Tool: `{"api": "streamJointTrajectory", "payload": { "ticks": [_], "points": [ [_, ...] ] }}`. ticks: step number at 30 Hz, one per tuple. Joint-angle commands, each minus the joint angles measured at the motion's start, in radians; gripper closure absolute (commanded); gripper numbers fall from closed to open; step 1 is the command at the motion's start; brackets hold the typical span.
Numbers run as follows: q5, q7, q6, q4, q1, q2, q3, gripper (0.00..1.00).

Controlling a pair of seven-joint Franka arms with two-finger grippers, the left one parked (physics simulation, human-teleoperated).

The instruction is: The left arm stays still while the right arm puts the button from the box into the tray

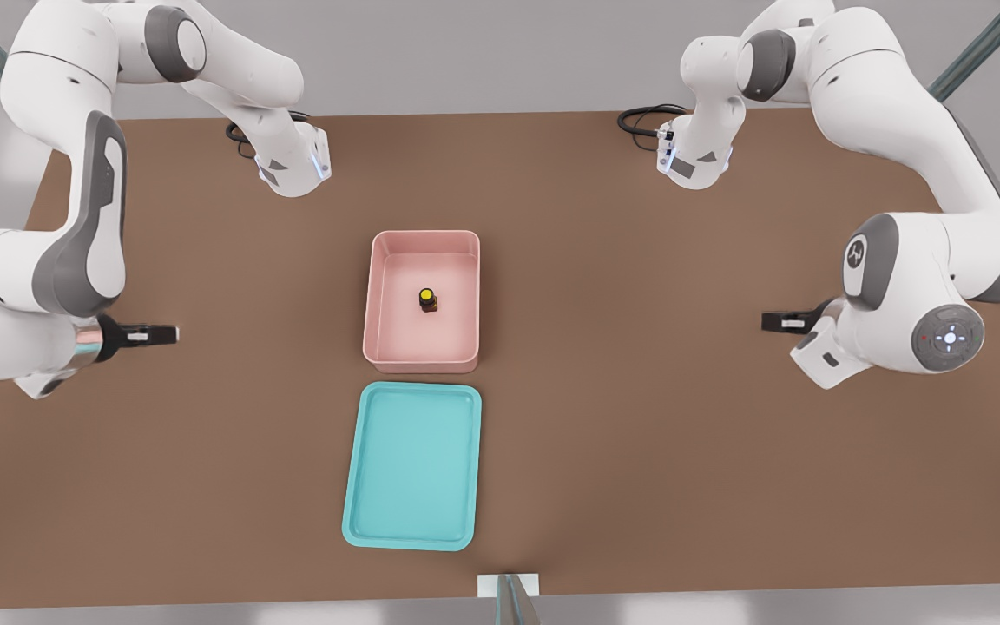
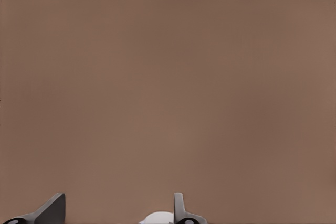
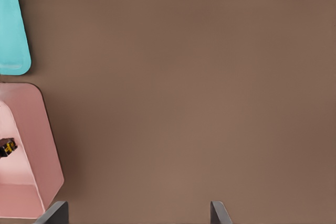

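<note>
The button [image 1: 428, 299], a tiny dark block with a yellow cap, stands upright near the middle of the pink box [image 1: 463, 295] at the table's centre. In the right wrist view the button [image 3: 7, 147] shows at the picture's edge inside the box [image 3: 31, 135]. The turquoise tray [image 1: 413, 469] lies just in front of the box, nothing in it; one corner of the tray [image 3: 10, 24] appears in the wrist view. My gripper [image 1: 157, 333] hovers far off toward the front view's left, level with the box. It is open [image 3: 137, 216], with only bare table between its fingers.
The brown table [image 1: 639, 434] spreads wide on both sides of the box and tray. The parked arm [image 1: 899, 286] occupies the front view's right side. A small white bracket [image 1: 509, 586] stands at the table's near edge.
</note>
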Motion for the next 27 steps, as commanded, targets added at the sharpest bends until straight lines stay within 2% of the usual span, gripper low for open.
{"api": "streamJointTrajectory", "payload": {
  "ticks": [1,3,5,7,9,12,17,20,27],
  "points": [
    [0.000,-0.069,0.250,0.000,0.003,-0.001,0.001,0.00],
    [0.006,0.055,0.250,0.001,0.073,-0.001,0.007,0.00],
    [0.004,0.377,0.260,0.001,0.259,0.005,0.009,0.00],
    [-0.003,0.570,0.298,0.000,0.391,0.029,0.010,0.00],
    [0.007,0.678,0.575,-0.293,0.420,-0.069,0.013,0.00],
    [0.009,0.812,0.724,-0.586,0.452,-0.217,0.015,0.00],
    [0.006,1.125,0.860,-0.741,0.557,-0.251,0.018,0.00],
    [0.006,1.250,0.914,-0.744,0.650,-0.204,0.018,0.00],
    [0.006,1.362,1.062,-0.869,0.772,-0.161,0.018,0.00]
  ]
}}
